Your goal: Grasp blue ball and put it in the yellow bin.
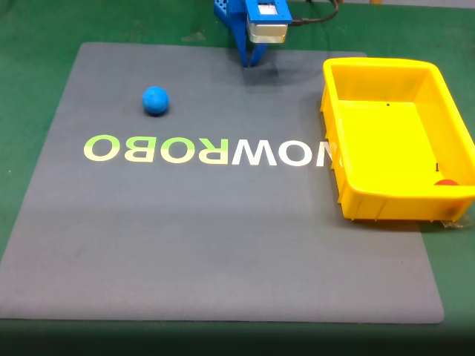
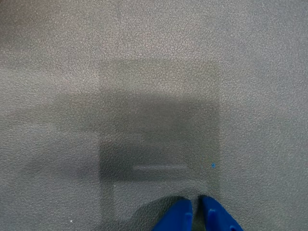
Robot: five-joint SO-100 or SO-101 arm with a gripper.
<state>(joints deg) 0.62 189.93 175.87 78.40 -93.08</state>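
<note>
In the fixed view the ball [image 1: 155,100] lies on the grey mat [image 1: 223,245], toward its upper left, just above the letters "ROBO" printed across it. The bin [image 1: 338,96] stands at the mat's right edge, well apart from the ball, with a small red-orange object [image 1: 446,182] in its lower right corner. The gripper [image 1: 252,63] hangs at the top centre, tips down near the mat, between ball and bin but touching neither. In the wrist view the fingers [image 2: 177,217] are nearly together, a thin gap between them, holding nothing, above bare mat and their own shadow.
</note>
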